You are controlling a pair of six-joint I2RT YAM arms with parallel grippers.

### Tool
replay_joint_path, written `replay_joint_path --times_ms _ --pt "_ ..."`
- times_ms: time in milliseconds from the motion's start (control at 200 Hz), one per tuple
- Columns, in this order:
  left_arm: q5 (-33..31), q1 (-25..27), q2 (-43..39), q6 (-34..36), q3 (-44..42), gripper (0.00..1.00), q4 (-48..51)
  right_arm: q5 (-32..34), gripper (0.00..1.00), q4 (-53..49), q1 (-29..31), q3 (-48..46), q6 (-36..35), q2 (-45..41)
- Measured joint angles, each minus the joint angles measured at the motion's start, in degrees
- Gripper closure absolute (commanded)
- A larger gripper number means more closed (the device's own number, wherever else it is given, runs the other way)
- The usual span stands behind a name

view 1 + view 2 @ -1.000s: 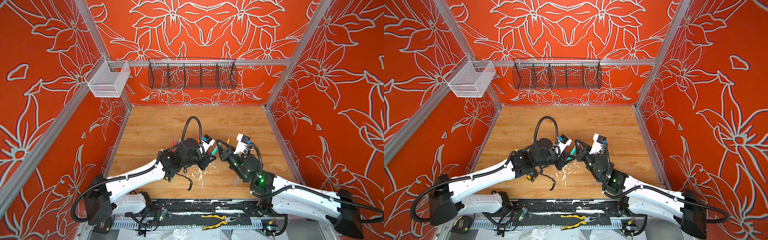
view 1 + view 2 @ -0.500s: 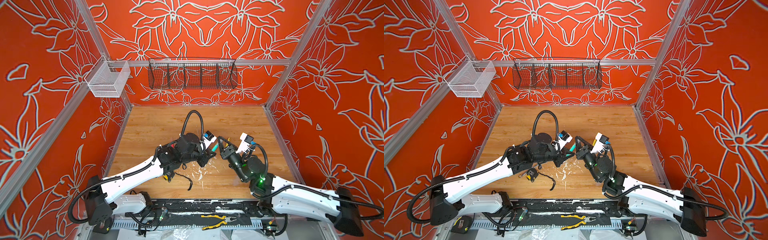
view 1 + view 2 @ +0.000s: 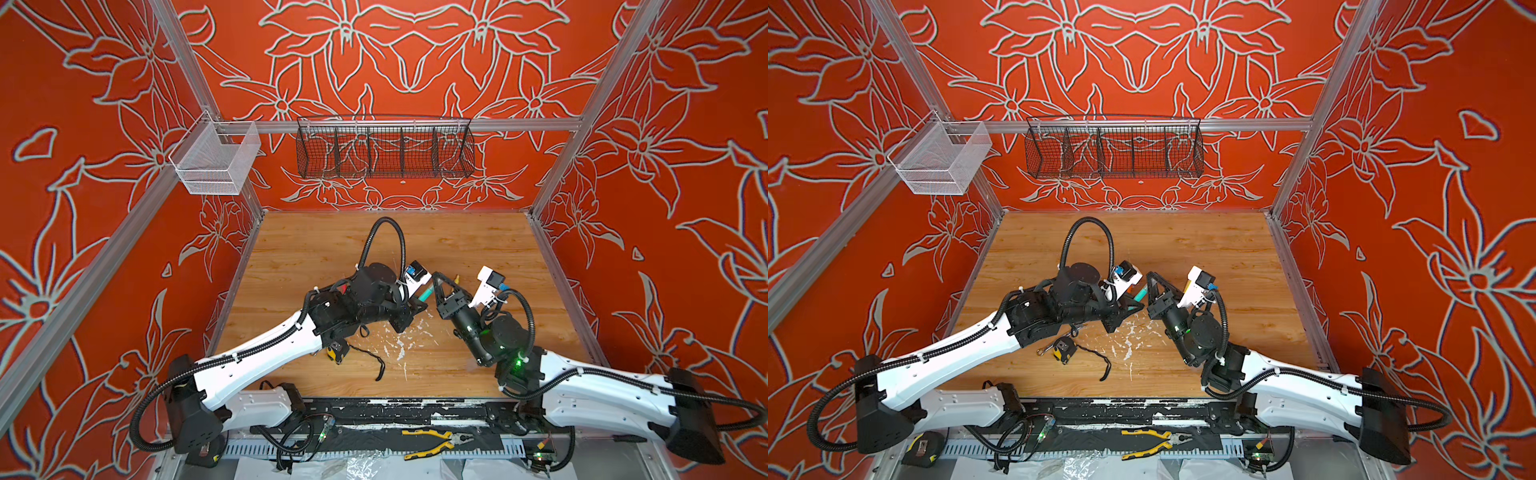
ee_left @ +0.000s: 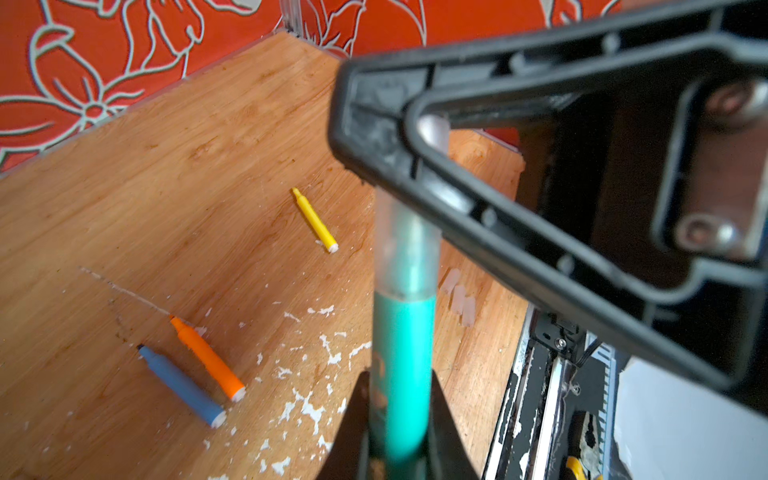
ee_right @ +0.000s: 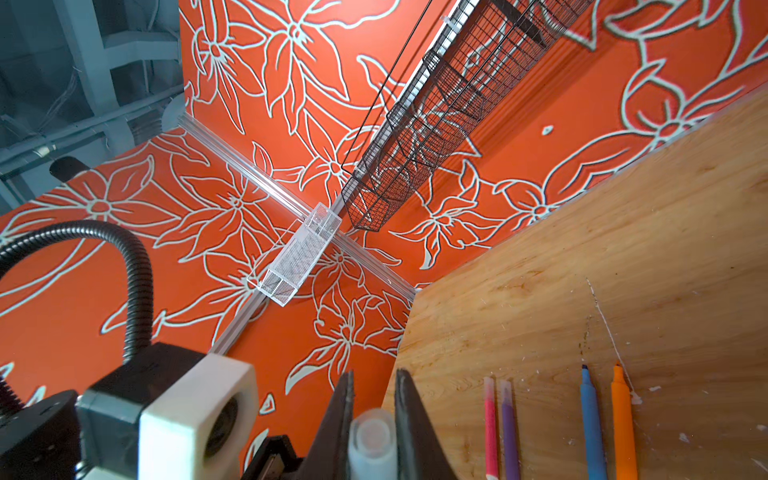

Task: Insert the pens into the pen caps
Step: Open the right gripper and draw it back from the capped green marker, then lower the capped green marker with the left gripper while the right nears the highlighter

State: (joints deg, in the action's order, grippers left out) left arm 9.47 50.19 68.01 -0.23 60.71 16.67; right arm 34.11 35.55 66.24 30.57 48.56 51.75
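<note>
The left hand [image 4: 399, 419] is closed on the barrel of the teal green felt-tip pen [image 4: 404, 365], which is held above the wooden desk [image 4: 166, 199]. The right hand [image 5: 373, 399] is closed on a clear plastic pen cap [image 4: 409, 249]. The cap's open end sits over the pen's tip. Teal shows inside the cap, so insertion is judged under way or nearly seated.

Status of the remaining items:
- The yellow felt-tip pen [image 4: 314, 220], orange felt-tip pen [image 4: 206, 358] and blue felt-tip pen [image 4: 179, 384] lie on the desk with bare tips.
- The pink felt-tip pen [image 5: 490, 428] and purple felt-tip pen [image 5: 510, 432] lie side by side. Their pale ends suggest fitted caps, but this is not confirmed.
- Three spare clear caps [image 4: 459, 297] lie together near the desk edge.
</note>
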Motion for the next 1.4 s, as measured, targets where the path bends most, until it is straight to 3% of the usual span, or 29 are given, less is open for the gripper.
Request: replay_joint_path --times_ms 45,190,340,475,676,826,1076,1401 --pt "0.5 0.0 -1.1 0.0 -3.0 1.0 -3.0 -0.4 0.7 -3.4 0.9 0.2 -0.6 -1.7" --pt "-6.7 -3.4 -2.0 -4.0 -11.5 1.0 -17.2 -3.7 0.55 -17.7 5.4 0.2 -4.2 -5.8" --pt "-12.7 -3.7 -1.7 -10.0 -18.7 1.0 -18.8 -2.1 0.46 -27.6 3.2 0.9 -8.3 -9.4" --pt "-16.9 -3.7 0.7 -15.4 -19.6 1.0 -15.5 -0.1 0.4 -35.7 -2.4 3.4 -11.5 -10.7" --pt "-20.6 -3.7 7.7 -20.3 -16.5 1.0 -10.5 5.2 0.34 -46.0 -17.2 4.9 -15.7 -13.6" --pt "-21.8 -3.7 11.8 -21.9 -14.2 1.0 -7.9 9.0 0.29 -46.9 -26.1 1.4 -19.8 -15.9" --pt "-26.9 -3.7 16.2 -23.9 -9.7 1.0 -3.4 5.8 0.31 -46.6 -41.9 -1.9 -21.7 -11.2" --pt "-30.1 -6.8 22.5 -26.3 -6.6 1.0 0.1 3.3 0.34 -41.9 -47.9 -7.4 -20.8 -6.9"
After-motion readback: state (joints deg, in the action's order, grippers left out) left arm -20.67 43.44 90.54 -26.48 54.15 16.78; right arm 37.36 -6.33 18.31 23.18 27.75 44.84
